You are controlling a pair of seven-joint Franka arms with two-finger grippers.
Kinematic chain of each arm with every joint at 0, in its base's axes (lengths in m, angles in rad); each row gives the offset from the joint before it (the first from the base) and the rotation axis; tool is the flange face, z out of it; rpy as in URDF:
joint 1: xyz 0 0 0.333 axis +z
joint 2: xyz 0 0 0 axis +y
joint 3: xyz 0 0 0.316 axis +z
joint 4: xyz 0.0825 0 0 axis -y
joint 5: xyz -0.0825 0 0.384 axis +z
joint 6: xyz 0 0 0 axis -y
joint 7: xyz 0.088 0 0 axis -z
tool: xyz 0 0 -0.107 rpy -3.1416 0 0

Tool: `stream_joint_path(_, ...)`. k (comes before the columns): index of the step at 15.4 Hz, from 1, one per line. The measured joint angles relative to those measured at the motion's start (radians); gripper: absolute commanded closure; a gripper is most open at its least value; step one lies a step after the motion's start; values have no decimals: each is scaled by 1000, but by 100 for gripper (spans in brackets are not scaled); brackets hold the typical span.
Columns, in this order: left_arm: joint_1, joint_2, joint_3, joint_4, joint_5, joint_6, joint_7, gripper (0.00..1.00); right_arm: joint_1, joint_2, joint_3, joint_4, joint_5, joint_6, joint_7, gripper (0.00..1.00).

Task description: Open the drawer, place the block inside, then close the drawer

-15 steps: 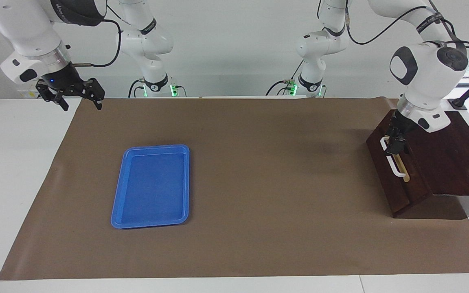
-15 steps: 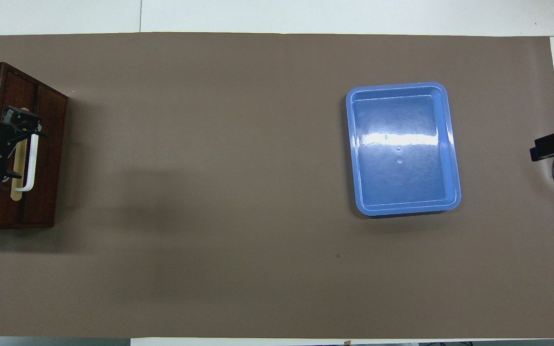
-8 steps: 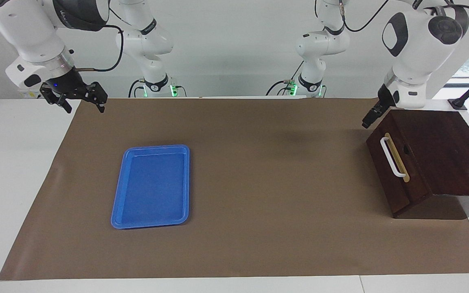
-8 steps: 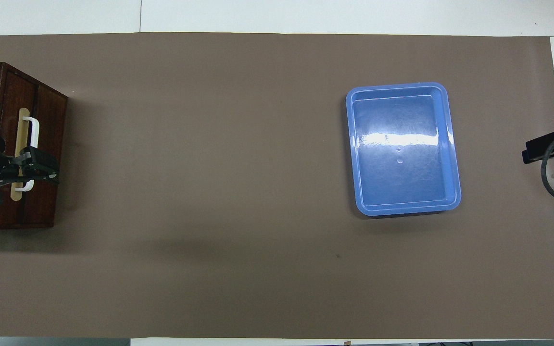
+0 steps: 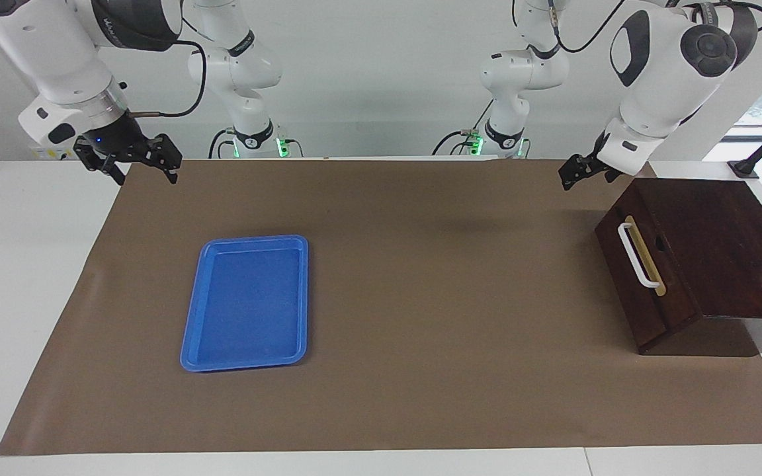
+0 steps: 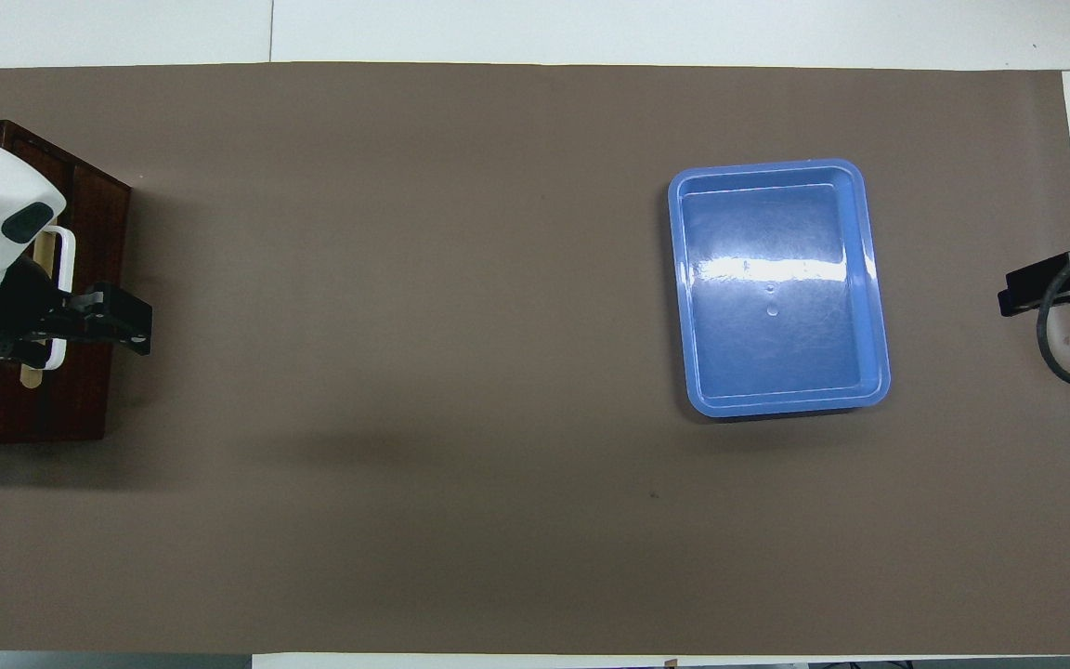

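Drawer sits shut below my left gripper, white bar handle untouched. My jaws stand open, empty, as do my right gripper's. No yellow block is visible; judging it stowed, I should retreat clear.

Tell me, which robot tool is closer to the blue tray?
The right tool looks somewhat closer, raised over the mat's edge at the tray's end of the table. The left tool is up in the air beside the drawer, at the left arm's end.
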Motion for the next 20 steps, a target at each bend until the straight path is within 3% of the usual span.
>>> stream_joint_path(20,-35,-17,41,42,0,-24,78,0,6,-3,3,0,0,0,0,0)
